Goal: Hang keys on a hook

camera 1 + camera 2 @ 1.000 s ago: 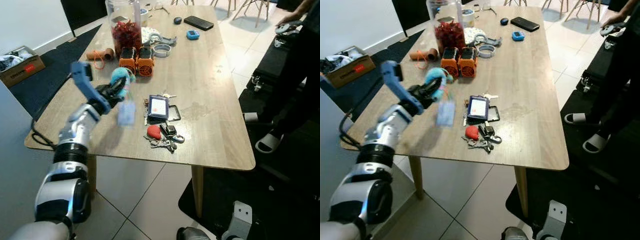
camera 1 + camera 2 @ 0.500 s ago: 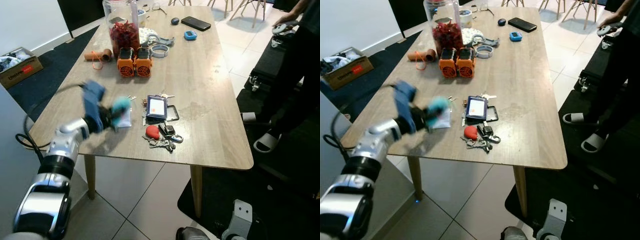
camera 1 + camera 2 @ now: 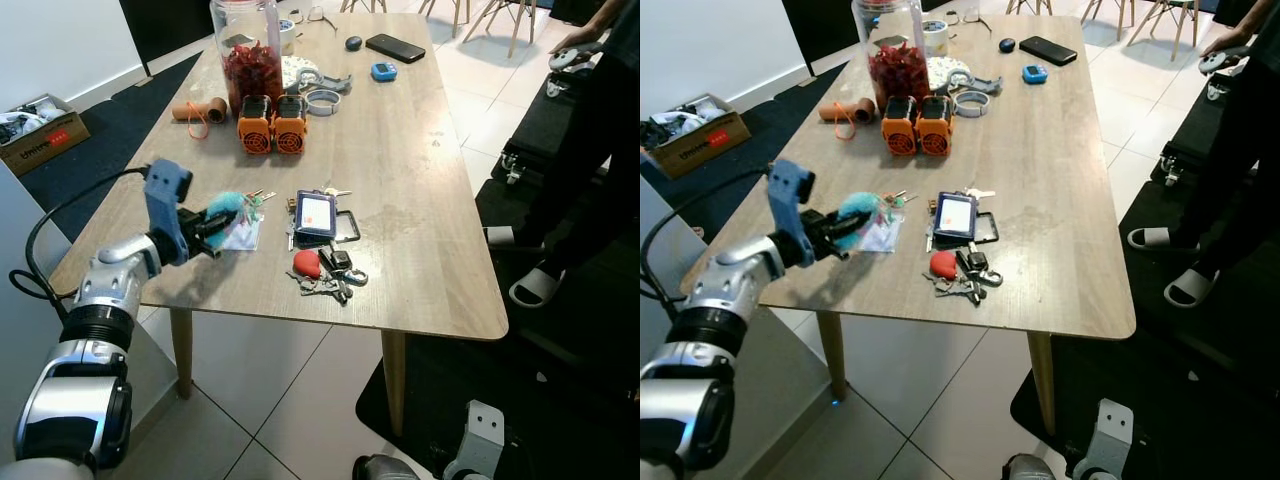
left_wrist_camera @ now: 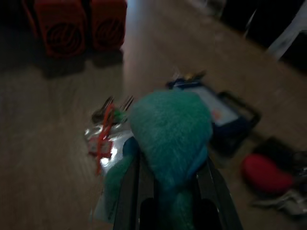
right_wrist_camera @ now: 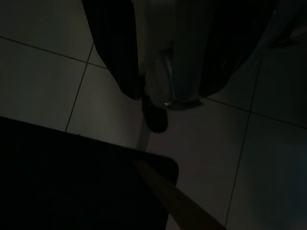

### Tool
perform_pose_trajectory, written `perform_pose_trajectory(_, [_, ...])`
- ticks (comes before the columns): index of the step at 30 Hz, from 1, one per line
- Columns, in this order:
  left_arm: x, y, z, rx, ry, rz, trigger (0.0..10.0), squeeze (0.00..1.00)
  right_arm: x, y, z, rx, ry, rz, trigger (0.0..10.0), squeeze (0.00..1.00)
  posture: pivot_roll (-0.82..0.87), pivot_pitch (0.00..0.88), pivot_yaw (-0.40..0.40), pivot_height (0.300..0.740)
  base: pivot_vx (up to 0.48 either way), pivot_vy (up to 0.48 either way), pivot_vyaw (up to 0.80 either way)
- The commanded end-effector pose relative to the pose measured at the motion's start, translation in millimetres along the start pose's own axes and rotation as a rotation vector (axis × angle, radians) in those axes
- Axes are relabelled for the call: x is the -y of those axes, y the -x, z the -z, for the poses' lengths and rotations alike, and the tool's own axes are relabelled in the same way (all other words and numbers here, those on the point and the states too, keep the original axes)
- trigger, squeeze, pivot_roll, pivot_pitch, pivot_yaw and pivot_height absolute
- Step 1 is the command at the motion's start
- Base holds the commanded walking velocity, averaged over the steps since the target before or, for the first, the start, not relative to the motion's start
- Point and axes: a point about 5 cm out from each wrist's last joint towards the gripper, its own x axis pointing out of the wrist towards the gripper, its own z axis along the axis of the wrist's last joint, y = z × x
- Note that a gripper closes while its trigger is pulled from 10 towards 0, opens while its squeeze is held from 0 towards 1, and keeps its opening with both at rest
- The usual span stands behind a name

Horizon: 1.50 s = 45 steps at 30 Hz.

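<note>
Gripping a teal plush keyring (image 3: pixel 232 205), the left end effector (image 3: pixel 222 222) has its two black fingers (image 4: pixel 128 199) pressed against both sides of the fluffy body, so it is pinching the soft part, not the metal. This looks sensible to me: the plush is thick and gives a firm hold, while the keys (image 4: pixel 110 106) are thin and flat.

I take the orange cases (image 3: pixel 272 126) as the landmark. The plush, held above the counter, and its keys are just in front of these cases, toward the robot and a bit to its left. The keys and a small red tag (image 4: pixel 100 146) trail out from the plush on something clear and shiny, perhaps a plastic sleeve; whether they are lifted off the wood I cannot tell. A blue card holder (image 3: pixel 316 213) lies in front of the cases & slightly right, and a second bunch with a red fob (image 3: pixel 309 263) is nearer the robot than that.

No hook is seen near the cases; the grasp step is done, and the plush, held higher earlier, has now been lowered toward the counter.

The right arm hangs idle over dark tiled floor (image 5: pixel 57 91); its fingers' state I cannot tell. A person in dark trousers (image 3: pixel 600 120) stands far right of the cases.
</note>
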Motion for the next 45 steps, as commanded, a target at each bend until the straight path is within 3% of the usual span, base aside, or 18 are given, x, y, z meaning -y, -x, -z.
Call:
perform_pose_trajectory(1, [0.7, 8.4, -8, 0.081, 0.106, 0.096, 0.0, 0.0, 1.0, 1.4, 7, -0.027, 0.0, 0.005, 10.0, 0.0, 0.03, 0.073, 0.034, 0.74, 0.0, 0.0, 0.0])
perform_pose_trajectory(2, [0.3, 20.2, -14, 0.131, 0.197, 0.197, 0.0, 0.0, 1.0, 1.3, 6, -0.026, 0.0, 0.005, 10.0, 0.0, 0.04, 0.072, 0.033, 0.74, 0.0, 0.0, 0.0])
perform_pose_trajectory(6, [0.7, 36.6, -11, 0.09, 0.233, 0.306, 0.0, 0.0, 1.1, 1.2, 6, -0.025, 0.001, 0.004, 10.0, 0.0, 0.04, 0.071, 0.033, 0.74, 0.0, 0.0, 0.0])
perform_pose_trajectory(12, [1.6, 67.2, -3, -0.045, 0.251, 0.439, 0.0, 0.0, 2.0, 1.2, 5, -0.024, 0.003, 0.004, 10.0, 0.0, 0.03, 0.065, 0.031, 0.74, 0.0, 0.0, 0.0])
perform_pose_trajectory(14, [0.0, 88.9, 8, -0.21, 0.206, 0.467, 0.0, 0.0, 3.5, 1.4, 5, -0.023, 0.003, 0.007, 10.0, 0.0, 0.03, 0.061, 0.032, 0.74, 0.0, 0.0, 0.0])
perform_pose_trajectory(15, [0.0, 88.9, 8, -0.21, 0.206, 0.467, 0.0, 0.0, 3.5, 1.4, 5, -0.023, 0.003, 0.007, 10.0, 0.0, 0.03, 0.061, 0.032, 0.74, 0.0, 0.0, 0.0])
perform_pose_trajectory(16, [-1.4, 99.9, 16, -0.308, 0.183, 0.469, 0.0, 0.0, 3.9, 1.5, 5, -0.024, 0.003, 0.008, 10.0, 0.0, 0.03, 0.061, 0.032, 0.74, 0.0, 0.0, 0.0])
perform_pose_trajectory(20, [-3.8, 119.9, 32, -0.459, 0.174, 0.447, 0.0, 0.0, 4.3, 1.8, 6, -0.026, 0.005, 0.008, 10.0, 0.0, 0.04, 0.059, 0.028, 0.74, 0.0, 0.0, 0.0])
perform_pose_trajectory(27, [-4.9, 159.4, 62, -0.68, 0.246, 0.374, 0.0, 0.0, 3.5, 1.9, 7, -0.03, 0.007, 0.005, 10.0, 0.0, 0.04, 0.062, 0.023, 0.74, 0.0, 0.0, 0.0])
perform_pose_trajectory(29, [-5.9, 180.8, 83, -0.821, 0.26, 0.336, 0.0, 0.0, 2.9, 1.7, 7, -0.031, 0.009, 0.003, 10.0, 0.0, 0.04, 0.066, 0.021, 0.74, 0.0, 0.0, 0.0])
perform_pose_trajectory(30, [-5.9, 180.8, 83, -0.821, 0.26, 0.336, 0.0, 0.0, 2.9, 1.7, 7, -0.031, 0.009, 0.003, 10.0, 0.0, 0.04, 0.066, 0.021, 0.74, 0.0, 0.0, 0.0])
perform_pose_trajectory(32, [-5.0, 196.4, 104, -0.903, 0.254, 0.283, 0.0, 0.0, 2.6, 1.7, 7, -0.031, 0.009, 0.002, 10.0, 0.0, 0.04, 0.066, 0.022, 0.74, 0.0, 0.0, 0.0])
perform_pose_trajectory(36, [-4.3, 202.0, 126, -0.914, 0.201, 0.187, 0.0, 0.0, 2.8, 1.8, 7, -0.031, 0.009, 0.003, 10.0, 0.0, 0.04, 0.067, 0.022, 0.74, 0.0, 0.0, 0.0])
perform_pose_trajectory(37, [-2.5, 203.0, 150, -0.909, 0.099, 0.048, 0.0, 0.0, 3.4, 2.0, 8, -0.033, 0.01, 0.005, 10.0, 0.0, 0.04, 0.068, 0.023, 0.74, 0.0, 0.0, 0.0])
perform_pose_trajectory(39, [-1.1, 202.8, 161, -0.902, 0.045, -0.02, 0.0, 0.0, 3.7, 2.1, 8, -0.033, 0.01, 0.006, 10.0, 0.0, 0.04, 0.068, 0.022, 0.74, 0.0, 0.0, 0.0])
perform_pose_trajectory(41, [-3.6, 198.7, 183, -0.892, -0.1, -0.299, 0.0, 0.0, 4.8, 2.5, 9, -0.034, 0.017, 0.011, 10.0, 0.0, 0.04, 0.064, 0.019, 0.74, 0.0, 0.0, 0.0])
perform_pose_trajectory(43, [-3.8, 193.2, 193, -0.781, -0.056, -0.541, 0.0, 0.0, 5.9, 2.8, 9, -0.03, 0.021, 0.018, 10.0, 0.0, 0.03, 0.063, 0.022, 0.74, 0.0, 0.0, 0.0])
perform_pose_trajectory(45, [-2.6, 191.5, 197, -0.743, -0.015, -0.606, 0.0, 0.0, 6.3, 2.9, 9, -0.028, 0.021, 0.021, 10.0, 0.0, 0.03, 0.062, 0.023, 0.74, 0.0, 0.0, 0.0])
